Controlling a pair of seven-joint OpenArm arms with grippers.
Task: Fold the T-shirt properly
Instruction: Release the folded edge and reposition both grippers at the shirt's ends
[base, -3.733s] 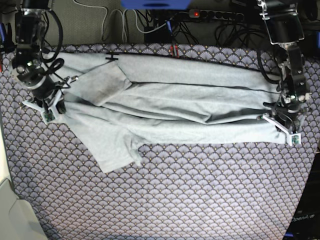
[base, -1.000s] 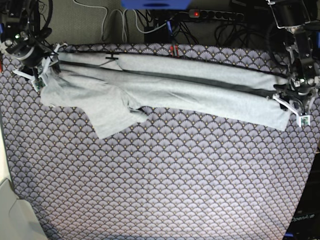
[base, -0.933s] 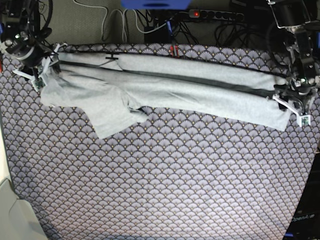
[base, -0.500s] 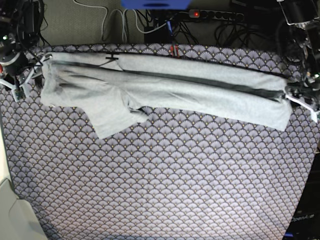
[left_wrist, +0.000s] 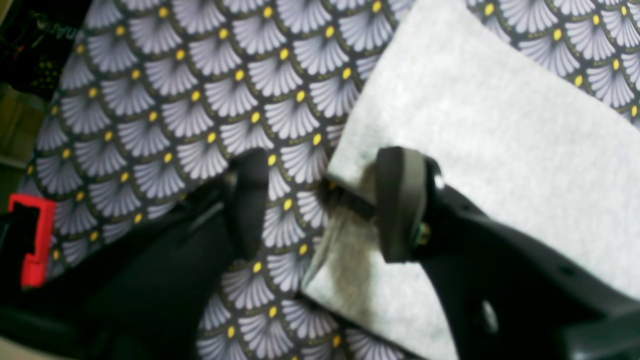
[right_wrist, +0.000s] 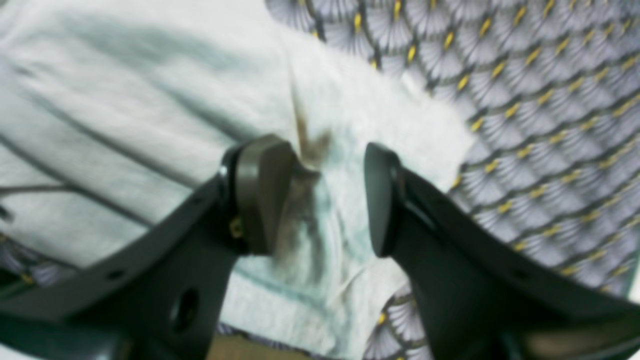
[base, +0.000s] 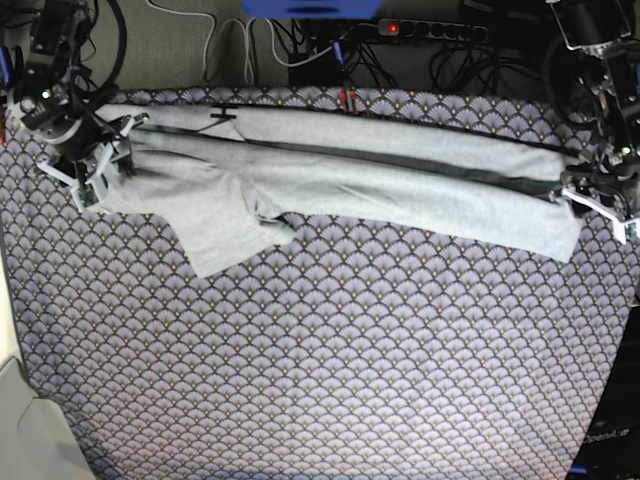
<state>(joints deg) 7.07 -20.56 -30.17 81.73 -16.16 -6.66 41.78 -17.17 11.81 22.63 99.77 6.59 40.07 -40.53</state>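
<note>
Tablecloth (base: 330, 370), purple fan-patterned, covers the table; cables and a power strip (base: 430, 30) behind. The T-shirt (base: 360, 180) lies folded lengthwise along the far edge. My left gripper (left_wrist: 320, 205) and right gripper (right_wrist: 327, 197) stand spread, gripping nothing. Since half a second ago, my right gripper has returned over the shirt's end.

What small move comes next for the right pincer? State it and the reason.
Probably close the right pincer on the cloth ridge between its fingers: it is open over the T-shirt, which lies as a long band with one sleeve spilling toward the front. The left pincer is open too, at the other end's edge.
</note>
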